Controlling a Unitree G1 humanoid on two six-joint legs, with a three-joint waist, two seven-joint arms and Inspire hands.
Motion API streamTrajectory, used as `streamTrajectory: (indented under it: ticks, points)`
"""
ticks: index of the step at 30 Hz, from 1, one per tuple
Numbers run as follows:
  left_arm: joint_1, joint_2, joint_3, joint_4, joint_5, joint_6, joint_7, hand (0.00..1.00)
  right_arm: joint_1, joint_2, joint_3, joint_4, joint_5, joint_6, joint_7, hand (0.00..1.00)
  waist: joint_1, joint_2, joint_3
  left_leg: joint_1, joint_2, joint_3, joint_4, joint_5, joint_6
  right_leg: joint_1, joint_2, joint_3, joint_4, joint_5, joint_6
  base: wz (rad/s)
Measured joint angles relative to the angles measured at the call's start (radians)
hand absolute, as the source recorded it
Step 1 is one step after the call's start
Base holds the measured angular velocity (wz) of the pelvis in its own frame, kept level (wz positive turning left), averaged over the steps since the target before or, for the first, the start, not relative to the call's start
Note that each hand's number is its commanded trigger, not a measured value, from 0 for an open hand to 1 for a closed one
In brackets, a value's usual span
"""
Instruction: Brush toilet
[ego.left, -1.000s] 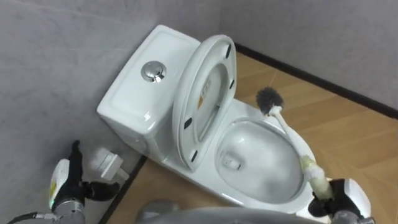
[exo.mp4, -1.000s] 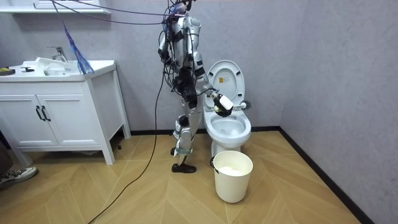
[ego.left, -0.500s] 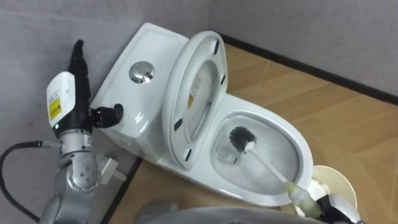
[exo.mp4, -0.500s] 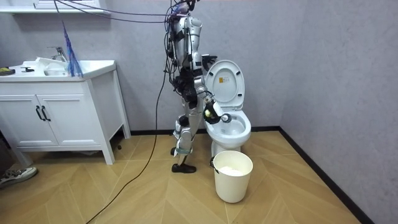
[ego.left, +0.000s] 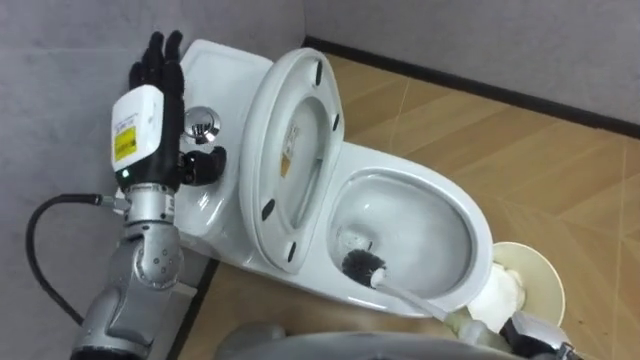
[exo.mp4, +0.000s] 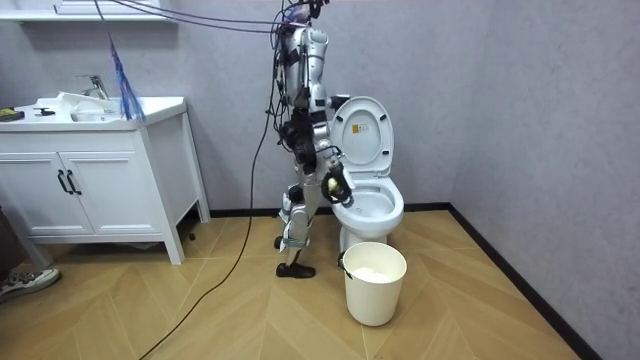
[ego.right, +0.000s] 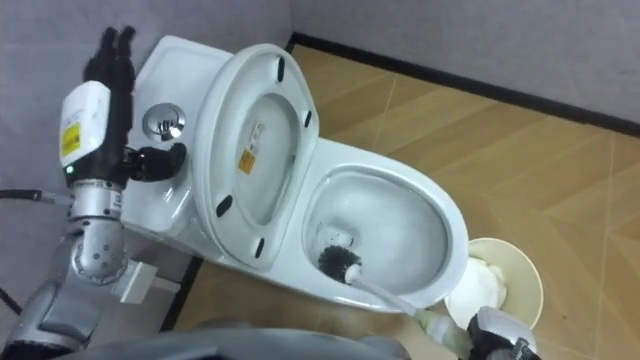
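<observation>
Bristles of one white-handled toilet brush (ego.left: 365, 268) now nearer the rim of one white ceramic toilet (ego.left: 395, 160) — left hand (ego.left: 140, 120) straight-fingered; right hand (ego.left: 540, 338) — hold, cannot tell.

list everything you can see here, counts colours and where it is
toilet: one, white, against the grey wall, lid up
flush button: one, silver, on the tank top
toilet brush: one, black head, white handle, head inside the bowl
bucket: one, cream, on the floor before the toilet
cabinet: one, white, room view's left
left hand: black, open, above the tank
right hand: lower right, at the brush handle's end
</observation>
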Motion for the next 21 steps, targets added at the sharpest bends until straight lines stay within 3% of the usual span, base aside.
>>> streamTrajectory:
  ticks: [2,3,5,9,12,18,21]
  points:
    - [0.002,0.004,-0.018,0.008,-0.013,-0.006,0.0,0.0,-0.011,-0.013,0.012,-0.005,-0.009,0.006,-0.015,1.0,0.003,0.004,0.001,-0.02,0.0,0.002,0.005,0.0,0.0,-0.016,0.0,-0.008,0.004,0.0,0.0,0.1]
    - [-0.012,0.008,-0.031,0.026,-0.021,-0.01,0.0,0.0,-0.03,-0.03,0.038,-0.002,-0.009,0.011,-0.031,1.0,0.015,0.007,0.0051,-0.036,0.001,0.004,0.007,0.0,0.0,-0.038,0.0,-0.011,0.014,0.0,0.0,0.08]
    - [-0.025,0.018,-0.053,0.057,-0.046,-0.019,-0.003,0.0,-0.077,-0.057,0.081,0.008,-0.011,0.013,-0.05,1.0,0.035,0.017,0.006,-0.067,0.004,0.001,0.008,0.001,0.001,-0.075,-0.001,-0.011,0.037,0.0,-0.001,-0.02]
    - [-0.104,0.03,-0.141,0.167,-0.074,-0.084,-0.009,0.0,-0.215,-0.108,0.141,0.055,-0.031,-0.004,-0.109,1.0,0.074,0.025,0.0177,-0.175,0.002,-0.016,0.048,0.012,0.004,-0.175,-0.007,-0.024,0.075,0.006,-0.01,0.12]
    - [-0.17,0.032,-0.155,0.188,-0.072,-0.123,0.009,0.0,-0.306,-0.169,0.157,0.068,-0.082,-0.022,-0.166,1.0,0.104,0.028,0.0219,-0.29,-0.001,-0.021,0.088,0.026,0.007,-0.294,-0.022,-0.034,0.143,0.006,-0.016,0.09]
    - [-0.254,0.035,-0.206,0.156,-0.088,-0.131,0.05,0.0,-0.428,-0.262,0.244,0.056,-0.076,-0.007,-0.247,1.0,0.17,0.038,0.0419,-0.447,-0.003,-0.016,0.177,0.03,0.012,-0.482,-0.065,-0.038,0.295,-0.004,-0.029,-0.05]
    - [-0.282,0.048,-0.23,0.132,-0.106,-0.132,0.08,0.0,-0.459,-0.272,0.27,0.035,-0.075,0.03,-0.264,1.0,0.188,0.04,0.0485,-0.528,-0.002,0.001,0.223,0.03,0.012,-0.57,-0.074,-0.027,0.348,-0.006,-0.033,-0.08]
